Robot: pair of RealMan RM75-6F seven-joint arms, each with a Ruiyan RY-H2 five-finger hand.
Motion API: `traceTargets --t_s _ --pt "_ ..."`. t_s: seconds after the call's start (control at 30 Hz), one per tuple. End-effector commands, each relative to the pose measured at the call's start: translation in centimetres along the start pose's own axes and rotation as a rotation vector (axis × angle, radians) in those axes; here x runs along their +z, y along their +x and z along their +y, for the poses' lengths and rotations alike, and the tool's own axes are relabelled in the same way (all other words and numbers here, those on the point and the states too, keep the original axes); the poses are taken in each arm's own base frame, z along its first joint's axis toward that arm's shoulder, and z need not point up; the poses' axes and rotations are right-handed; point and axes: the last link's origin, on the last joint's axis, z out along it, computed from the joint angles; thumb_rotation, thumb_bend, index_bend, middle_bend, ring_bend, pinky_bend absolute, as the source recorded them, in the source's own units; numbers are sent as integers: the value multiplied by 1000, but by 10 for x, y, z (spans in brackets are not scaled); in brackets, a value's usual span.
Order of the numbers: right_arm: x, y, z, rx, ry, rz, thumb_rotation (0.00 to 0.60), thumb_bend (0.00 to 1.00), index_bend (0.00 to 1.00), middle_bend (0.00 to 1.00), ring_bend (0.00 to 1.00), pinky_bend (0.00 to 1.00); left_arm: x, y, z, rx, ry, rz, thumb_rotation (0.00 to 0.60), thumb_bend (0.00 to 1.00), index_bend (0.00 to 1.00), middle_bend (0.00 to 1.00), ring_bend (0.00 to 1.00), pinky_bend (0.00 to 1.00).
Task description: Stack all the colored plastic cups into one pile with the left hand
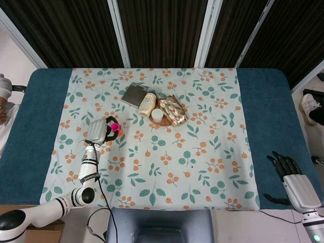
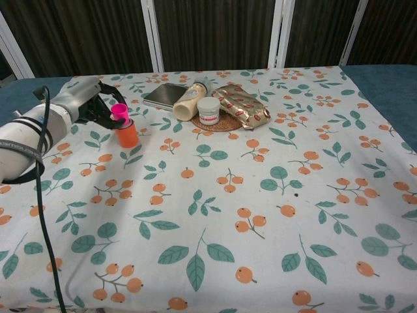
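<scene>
A pink cup (image 2: 119, 111) sits tilted in the top of an orange cup (image 2: 127, 135) at the table's left side. My left hand (image 2: 90, 104) is just left of the stack, and its dark fingers (image 2: 105, 113) still hold the pink cup. From above, the pink cup (image 1: 115, 126) shows beside the left hand (image 1: 98, 131), and the orange cup shows partly beneath the pink one. My right hand (image 1: 289, 174) hangs off the table's near right corner, fingers spread, holding nothing.
A round wicker mat (image 2: 225, 122) at the back centre carries a small white jar (image 2: 208, 111) and a gold foil packet (image 2: 241, 106). A cream bottle (image 2: 186, 101) and a grey box (image 2: 166, 95) lie beside it. The floral cloth (image 2: 260, 195) covers the table.
</scene>
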Motion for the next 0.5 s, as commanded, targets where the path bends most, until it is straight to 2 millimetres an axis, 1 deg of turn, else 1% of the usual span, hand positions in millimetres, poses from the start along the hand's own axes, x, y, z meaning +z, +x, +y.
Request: traceTargets --t_s 0.03,0.1,0.23,0.33,0.4,0.43,0.47,0.5 --pt "0 0 0 -1 0 -1 600 128 0 0 0 0 0 -3 -2 -2 13 -24 600 399 137 1000 1000 1000" --pt "0 0 0 -1 0 0 600 128 0 0 0 0 -1 -2 -1 -17 8 -19 600 388 9 1000 1000 1000" --pt "0 0 0 -1 1 1 600 128 0 0 0 0 -9 9 3 -30 -45 0 600 377 0 1000 1000 1000" --pt "0 -1 -1 -6 6 -6 600 128 0 0 0 0 -33 28 2 -88 -115 -21 600 376 0 1000 1000 1000" --pt "-1 -2 -2 -10 10 -12 600 128 0 0 0 0 -67 46 -3 -121 -193 -60 600 374 0 982 1000 1000" --pt "-1 -3 -2 -11 12 -14 600 128 0 0 0 0 -87 53 -8 -123 -234 -88 600 372 0 876 949 1000" --pt "-1 -3 -3 -13 14 -16 600 128 0 0 0 0 -117 62 -20 -103 -280 -132 600 371 0 734 826 956" --pt "-2 -4 -3 -16 14 -16 600 128 0 0 0 0 -139 68 -33 -58 -308 -160 600 370 0 591 687 873"
